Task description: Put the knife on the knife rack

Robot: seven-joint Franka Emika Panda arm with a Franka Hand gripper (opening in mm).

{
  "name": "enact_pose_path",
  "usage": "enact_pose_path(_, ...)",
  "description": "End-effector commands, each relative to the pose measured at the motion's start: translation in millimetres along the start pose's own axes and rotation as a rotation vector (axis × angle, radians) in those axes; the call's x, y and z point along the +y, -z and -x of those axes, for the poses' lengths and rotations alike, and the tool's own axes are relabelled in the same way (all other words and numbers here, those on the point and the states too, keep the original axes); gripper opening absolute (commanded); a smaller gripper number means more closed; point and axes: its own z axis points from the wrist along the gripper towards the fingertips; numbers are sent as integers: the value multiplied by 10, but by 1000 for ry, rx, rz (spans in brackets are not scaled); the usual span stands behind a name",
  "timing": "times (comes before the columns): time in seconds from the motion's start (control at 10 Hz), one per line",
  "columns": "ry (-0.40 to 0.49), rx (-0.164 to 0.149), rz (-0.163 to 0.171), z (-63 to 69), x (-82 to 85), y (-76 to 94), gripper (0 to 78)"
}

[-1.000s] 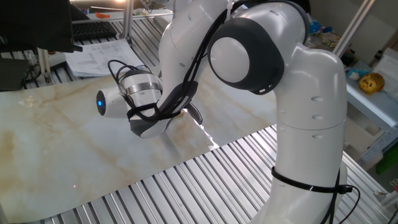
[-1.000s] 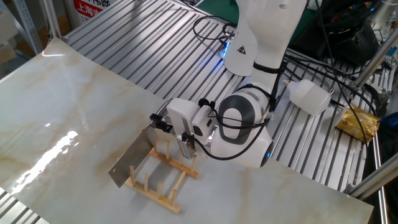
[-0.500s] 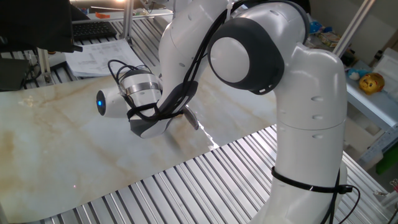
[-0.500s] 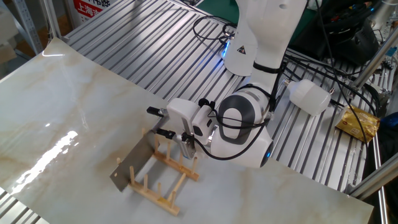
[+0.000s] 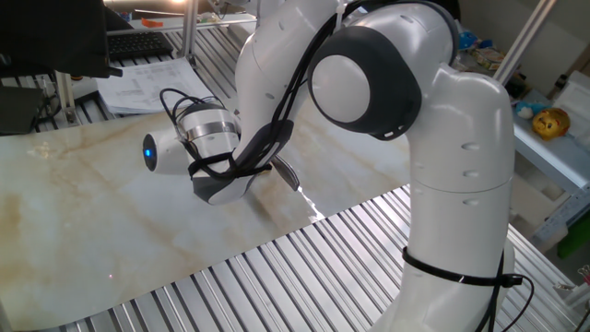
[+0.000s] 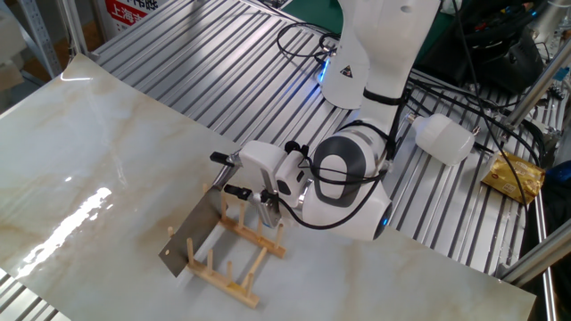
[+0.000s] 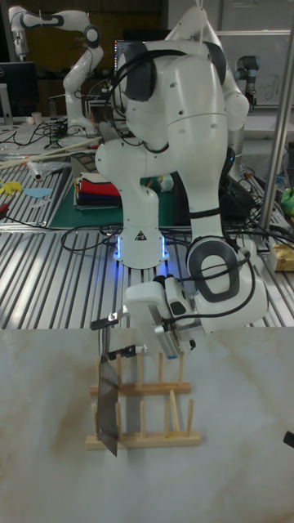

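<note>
The knife [image 6: 190, 238] stands on edge with its broad steel blade slotted between the pegs at the left end of the knife rack [image 6: 239, 257], leaning slightly outward. In the tall fixed view the knife [image 7: 106, 404] hangs down across the front rail of the knife rack [image 7: 155, 413]. My gripper [image 6: 226, 175] is open, one finger above and one below the top end of the knife, where the handle shows between them. The gripper [image 7: 107, 339] shows the same gap there. My own arm hides the rack and gripper in the first fixed view.
The rack sits near the marble top's [image 6: 98, 152] edge, with a slatted metal table [image 6: 214, 62] beyond. A white cylinder [image 6: 443, 138] and a yellow packet [image 6: 515, 176] lie to the right. Papers [image 5: 147, 78] and a keyboard [image 5: 138, 42] sit at the back.
The gripper was shut on the knife's handle a second ago; its fingers have since spread apart. The blade has dropped a little lower into the rack and stays there.
</note>
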Motion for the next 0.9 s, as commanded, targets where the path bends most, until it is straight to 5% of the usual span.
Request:
enact_pose_path(0.1, 20, 9, 142, 49, -93, 104, 774)
enact_pose_path(0.4, 14, 7, 180, 46, -143, 112, 774)
enact_pose_path(0.5, 10, 8, 244, 60, -210, 120, 774)
enact_pose_path(0.9, 15, 33, 362, 129, -412, 244, 774)
